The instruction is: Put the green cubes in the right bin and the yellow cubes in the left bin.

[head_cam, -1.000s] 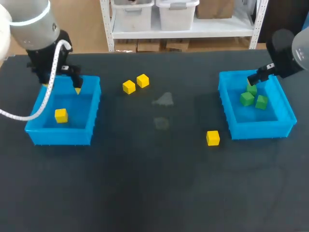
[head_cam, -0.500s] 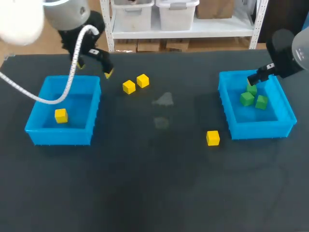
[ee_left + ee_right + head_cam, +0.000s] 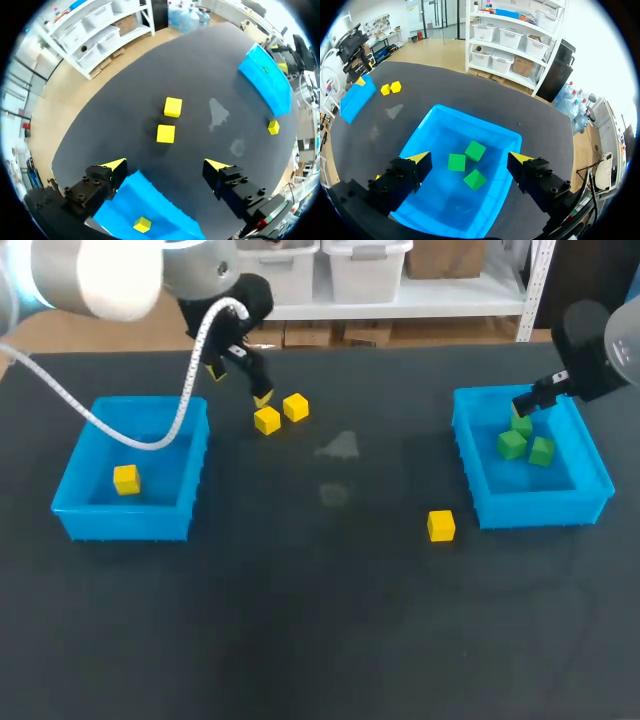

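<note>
Four yellow cubes [image 3: 267, 420], three green cubes [image 3: 512, 444], two bins [image 3: 125, 522]; both grippers [image 3: 165, 165] [image 3: 468, 158] spread, empty

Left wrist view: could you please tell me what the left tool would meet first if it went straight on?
Probably the nearer yellow cube, straight ahead of the open left tool; depth is unclear.

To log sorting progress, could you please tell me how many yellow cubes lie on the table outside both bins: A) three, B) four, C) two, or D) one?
A: one yellow cube and a second yellow cube lie side by side on the table, a third yellow cube lies beside the right bin, and the fourth yellow cube is inside the left bin.
</note>
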`<action>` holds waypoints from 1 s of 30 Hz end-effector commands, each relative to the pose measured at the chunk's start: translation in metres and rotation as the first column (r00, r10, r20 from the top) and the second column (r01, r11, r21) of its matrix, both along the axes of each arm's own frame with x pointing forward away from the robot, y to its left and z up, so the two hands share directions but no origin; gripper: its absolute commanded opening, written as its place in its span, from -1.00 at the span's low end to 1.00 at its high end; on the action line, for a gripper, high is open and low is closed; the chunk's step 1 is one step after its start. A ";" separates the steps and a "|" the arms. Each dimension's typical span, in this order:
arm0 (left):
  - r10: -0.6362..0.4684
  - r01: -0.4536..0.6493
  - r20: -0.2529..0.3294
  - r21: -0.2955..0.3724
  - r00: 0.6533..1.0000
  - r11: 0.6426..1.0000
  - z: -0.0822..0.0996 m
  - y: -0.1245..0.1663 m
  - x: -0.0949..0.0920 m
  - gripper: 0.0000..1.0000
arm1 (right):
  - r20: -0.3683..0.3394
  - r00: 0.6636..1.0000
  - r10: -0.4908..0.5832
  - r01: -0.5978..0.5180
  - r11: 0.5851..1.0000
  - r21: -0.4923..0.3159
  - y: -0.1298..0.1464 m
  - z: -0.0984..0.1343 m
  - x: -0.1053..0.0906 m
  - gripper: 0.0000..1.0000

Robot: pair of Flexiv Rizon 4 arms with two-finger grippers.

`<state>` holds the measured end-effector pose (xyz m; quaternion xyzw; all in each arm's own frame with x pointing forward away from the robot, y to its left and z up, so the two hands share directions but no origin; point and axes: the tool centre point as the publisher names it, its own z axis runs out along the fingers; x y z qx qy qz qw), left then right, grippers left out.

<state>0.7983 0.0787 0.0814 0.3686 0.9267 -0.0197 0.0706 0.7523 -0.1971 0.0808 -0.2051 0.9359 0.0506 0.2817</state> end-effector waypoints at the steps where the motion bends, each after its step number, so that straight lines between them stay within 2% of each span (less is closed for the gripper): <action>1: -0.011 0.021 -0.112 0.088 0.994 0.996 -0.011 -0.014 0.020 1.00 | 0.004 1.000 -0.003 0.003 1.000 -0.001 0.000 0.000 -0.001 1.00; 11: -0.022 0.036 -0.144 0.098 0.989 0.994 -0.035 -0.016 0.030 1.00 | 0.004 1.000 -0.003 0.003 1.000 -0.001 0.000 0.000 -0.001 1.00; 21: -0.018 0.037 -0.177 0.105 0.984 0.994 -0.055 -0.018 0.018 1.00 | 0.004 1.000 -0.003 0.003 1.000 -0.001 0.000 0.000 -0.001 1.00; 30: -0.033 0.057 -0.191 0.122 0.981 0.991 -0.071 -0.021 0.016 1.00 | 0.004 1.000 -0.003 0.003 1.000 -0.001 0.000 0.000 -0.001 1.00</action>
